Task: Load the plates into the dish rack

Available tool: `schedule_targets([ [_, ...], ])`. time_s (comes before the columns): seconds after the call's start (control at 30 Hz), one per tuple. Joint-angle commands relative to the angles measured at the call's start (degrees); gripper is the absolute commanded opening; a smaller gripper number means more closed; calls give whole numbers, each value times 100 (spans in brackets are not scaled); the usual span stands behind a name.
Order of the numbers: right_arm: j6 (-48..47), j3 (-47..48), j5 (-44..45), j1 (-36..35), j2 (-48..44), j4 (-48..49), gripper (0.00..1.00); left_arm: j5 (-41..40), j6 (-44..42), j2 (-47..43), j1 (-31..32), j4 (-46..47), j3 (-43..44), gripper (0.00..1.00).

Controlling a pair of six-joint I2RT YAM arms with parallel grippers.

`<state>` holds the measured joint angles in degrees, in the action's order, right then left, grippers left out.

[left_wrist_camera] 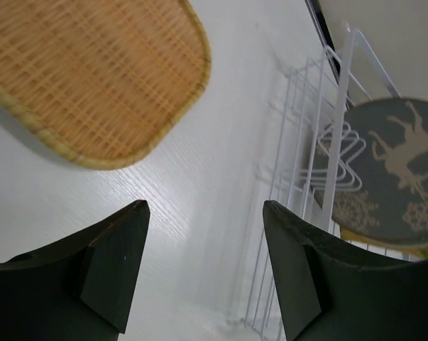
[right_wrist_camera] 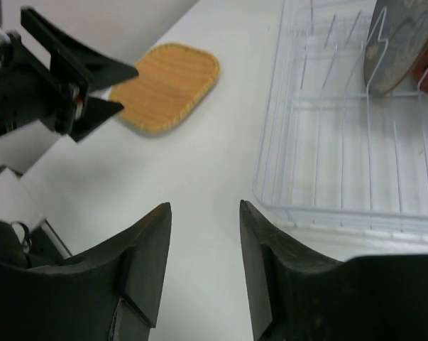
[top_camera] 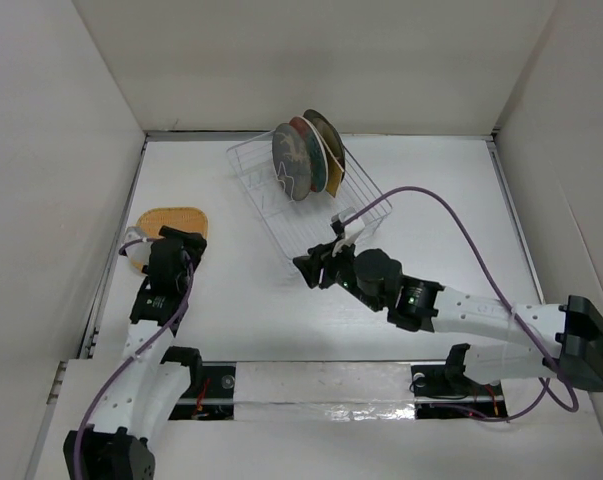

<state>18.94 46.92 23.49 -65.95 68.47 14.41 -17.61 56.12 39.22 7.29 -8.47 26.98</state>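
Note:
A woven yellow-orange plate (top_camera: 171, 221) lies flat on the table at the left; it also shows in the left wrist view (left_wrist_camera: 93, 78) and the right wrist view (right_wrist_camera: 167, 85). The clear wire dish rack (top_camera: 366, 205) holds upright plates at its far end: the dark grey horse plate (top_camera: 291, 160) in front, the red-and-teal one (top_camera: 312, 150) and a brown-grey one (top_camera: 329, 140) behind. My left gripper (top_camera: 191, 245) is open and empty beside the woven plate. My right gripper (top_camera: 309, 270) is open and empty at the rack's near corner.
White walls enclose the table on the left, back and right. The rack (right_wrist_camera: 341, 156) has rows of free prongs at its far end. A purple cable (top_camera: 461, 220) arcs above the right arm.

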Motion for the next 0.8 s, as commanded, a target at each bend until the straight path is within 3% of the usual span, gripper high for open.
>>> schedule_targets([
  [0.0, 216, -112, -274, -93, -439, 176, 53, -149, 409, 391, -742, 319, -236, 62],
  [0.13, 119, -332, -380, -146, -755, 141, 58, 932, 190, 1209, -2034, 1213, -667, 59],
  [0.23, 66, -516, -415, -94, -896, 167, 58, 1365, 93, 1667, -2485, 1636, -914, 57],
  [0.57, 171, -816, -915, 276, -1046, 299, 58, 1285, -110, 3038, -2715, 2534, -686, 57],
  [0.77, 215, -816, -1004, 390, -1046, 281, 57, 1664, -13, 3452, -2715, 2859, -536, 43],
])
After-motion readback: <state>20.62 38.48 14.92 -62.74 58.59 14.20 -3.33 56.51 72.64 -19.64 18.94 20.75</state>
